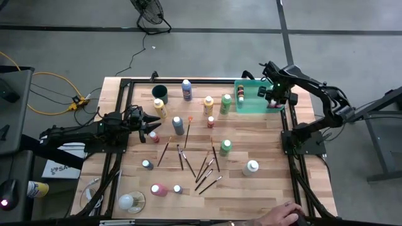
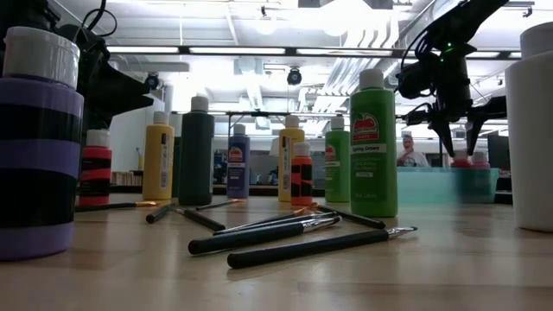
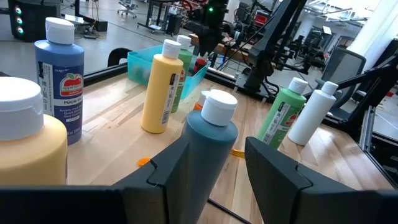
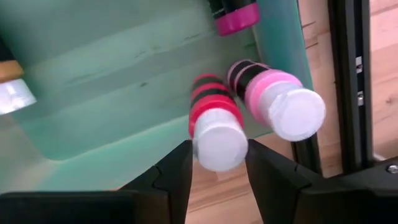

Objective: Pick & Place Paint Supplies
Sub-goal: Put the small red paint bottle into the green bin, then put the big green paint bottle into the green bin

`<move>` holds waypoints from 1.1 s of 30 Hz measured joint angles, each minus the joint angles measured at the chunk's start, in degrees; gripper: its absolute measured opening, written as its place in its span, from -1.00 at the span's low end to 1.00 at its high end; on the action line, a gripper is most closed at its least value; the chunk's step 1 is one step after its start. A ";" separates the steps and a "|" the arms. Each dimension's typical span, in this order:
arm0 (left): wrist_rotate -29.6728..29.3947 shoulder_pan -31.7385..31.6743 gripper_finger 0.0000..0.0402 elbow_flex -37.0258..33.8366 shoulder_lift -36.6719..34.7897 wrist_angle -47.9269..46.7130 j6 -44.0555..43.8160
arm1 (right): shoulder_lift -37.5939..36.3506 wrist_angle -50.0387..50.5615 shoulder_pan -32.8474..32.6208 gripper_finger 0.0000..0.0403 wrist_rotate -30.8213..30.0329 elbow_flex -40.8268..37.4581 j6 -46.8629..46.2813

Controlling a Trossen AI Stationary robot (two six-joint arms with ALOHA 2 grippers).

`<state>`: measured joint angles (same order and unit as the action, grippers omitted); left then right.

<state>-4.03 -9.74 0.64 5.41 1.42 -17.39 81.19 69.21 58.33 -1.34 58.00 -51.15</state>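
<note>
Paint bottles and dark-handled brushes lie scattered on the wooden table. My right gripper points down over the right end of the translucent green tray and is shut on a small red paint bottle. A pink bottle leans beside it in the tray. At the table's left, my left gripper is level and open. A teal bottle stands just beyond its fingertips, untouched. My right gripper has the red bottle's white cap pinched between its two fingertips, coming from above and pointing down. The bottle hangs upright below the fingers, inside the tray's right end. The bottle itself hides whether its base rests on the tray floor.
A dark round cup stands at the far left. Blue, yellow and green bottles stand mid-table, a white one near right. A person's hand shows at the near edge.
</note>
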 joint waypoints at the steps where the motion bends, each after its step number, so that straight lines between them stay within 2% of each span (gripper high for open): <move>1: -0.02 0.00 -0.24 0.00 -0.02 0.00 0.00 | 0.00 0.11 -0.04 -0.30 0.04 0.00 0.01; 11: -0.01 0.00 -0.24 0.00 0.00 0.01 0.00 | -0.10 -0.14 -0.02 -0.25 -0.17 0.00 -0.21; 22: -0.01 0.01 -0.24 0.00 -0.02 0.00 0.00 | -5.57 0.15 -1.05 0.12 -1.68 0.00 -1.32; 28: -0.01 0.00 -0.24 0.00 -0.02 0.01 0.00 | -10.21 1.69 -4.62 0.31 -0.94 0.00 -1.54; 33: -0.02 0.00 -0.24 0.00 -0.02 0.01 0.00 | -15.64 4.25 -9.59 0.36 0.14 0.00 -1.50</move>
<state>-4.05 -9.74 0.64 5.39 1.43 -17.39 65.54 73.47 48.73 -1.21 58.00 -52.65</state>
